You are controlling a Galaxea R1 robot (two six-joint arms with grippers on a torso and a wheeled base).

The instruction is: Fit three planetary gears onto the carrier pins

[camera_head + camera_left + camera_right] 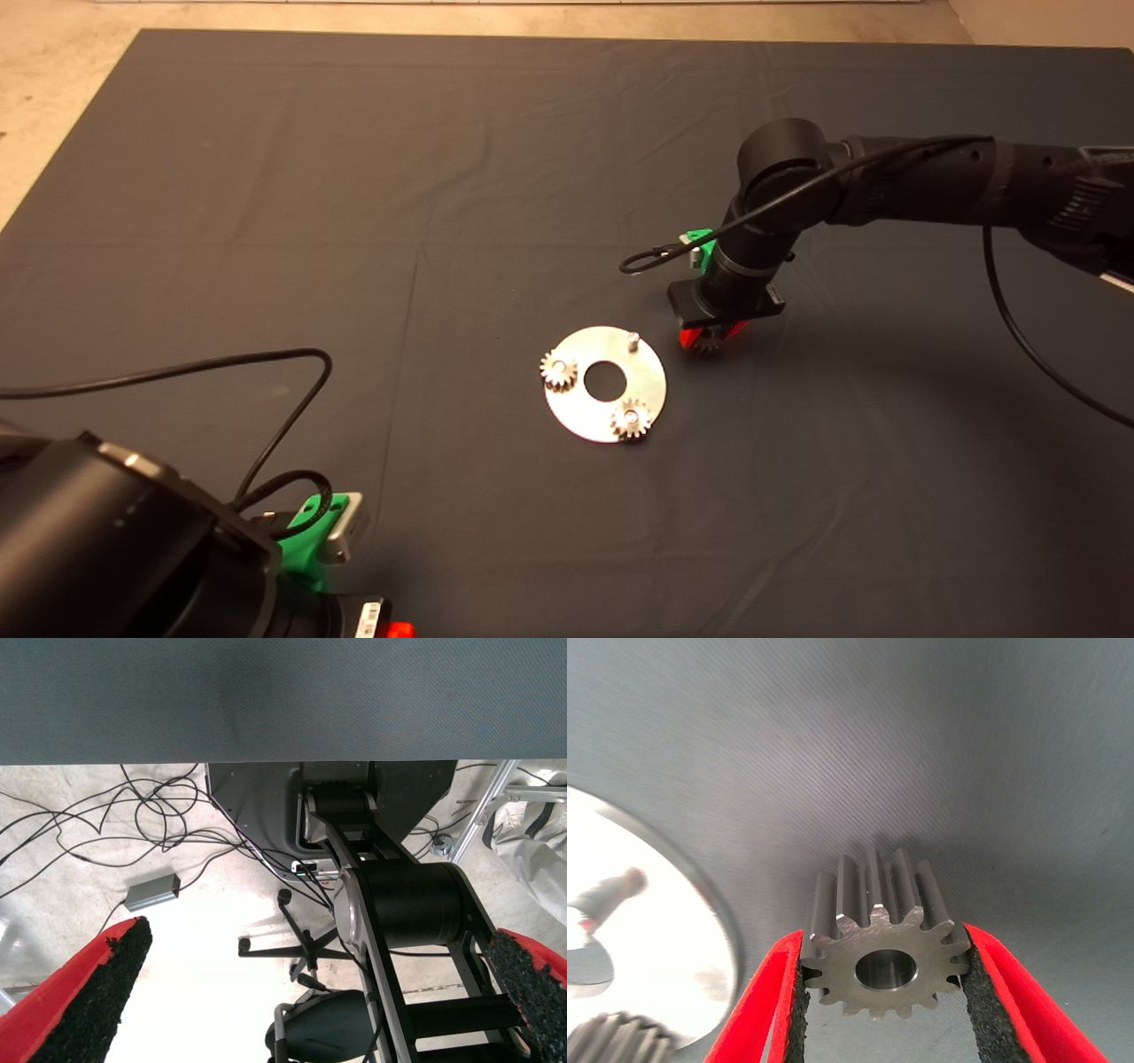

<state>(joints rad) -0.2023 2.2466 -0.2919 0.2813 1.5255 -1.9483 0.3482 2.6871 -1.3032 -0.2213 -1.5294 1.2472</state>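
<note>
robotics lab/workshop; dark mat [266, 177] over tabletop on bare concrete floor [80, 895]; loose cables [151, 815] and a small grey box [151, 892] on the floor; robot base [407, 904] and metal frame [483, 811] visible

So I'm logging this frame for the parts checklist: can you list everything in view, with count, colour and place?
Mat: one, dark grey, covering the table.
Carrier disc: one, shiny silver, near the mat's centre.
Carrier pins: three, silvery, upright on the disc; one bare, two inside gears.
Seated planetary gears: two, silvery-grey, one on the disc's left pin, one on its near pin.
Third planetary gear: one, silvery-grey, held just right of the disc.
Floor clutter: cables and a small grey box, on the pale floor beyond the mat.
Right gripper: red fingers shut on the third gear.
Left gripper: red fingers open, parked at the lower left.
</note>
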